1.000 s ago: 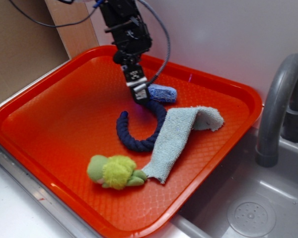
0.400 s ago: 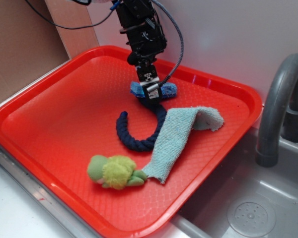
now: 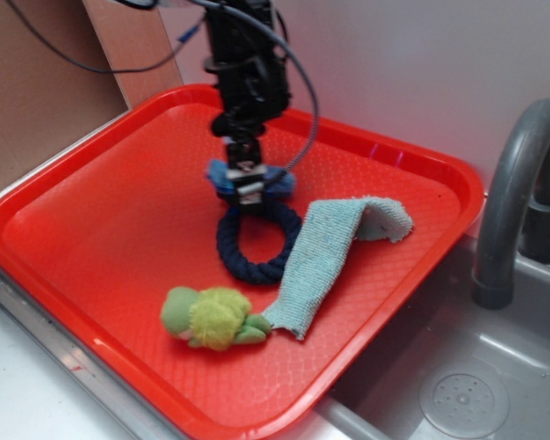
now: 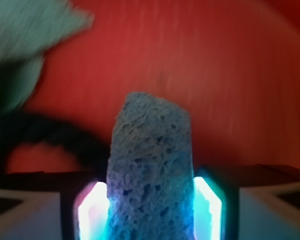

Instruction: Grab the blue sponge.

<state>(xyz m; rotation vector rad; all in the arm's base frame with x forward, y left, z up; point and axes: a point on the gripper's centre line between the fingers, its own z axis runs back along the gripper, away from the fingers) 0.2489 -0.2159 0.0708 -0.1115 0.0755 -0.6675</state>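
The blue sponge (image 4: 151, 170) fills the middle of the wrist view, a porous periwinkle slab pinched between my two lit fingers. My gripper (image 4: 151, 207) is shut on it. In the exterior view the gripper (image 3: 249, 188) hangs over the orange tray (image 3: 92, 220), and the sponge (image 3: 222, 172) sticks out on both sides of the fingers, lifted just above the dark rope. The part of the sponge inside the jaws is hidden in that view.
A dark navy rope (image 3: 257, 243) curls into a ring right below the gripper. A pale teal cloth strip (image 3: 325, 252) lies to its right, a green stuffed toy (image 3: 211, 316) in front. A grey faucet (image 3: 513, 192) and sink (image 3: 458, 394) stand at right.
The gripper closed on the sponge near the tray's back, then moved it slightly left and toward the front. The rope has curled into a closed ring.
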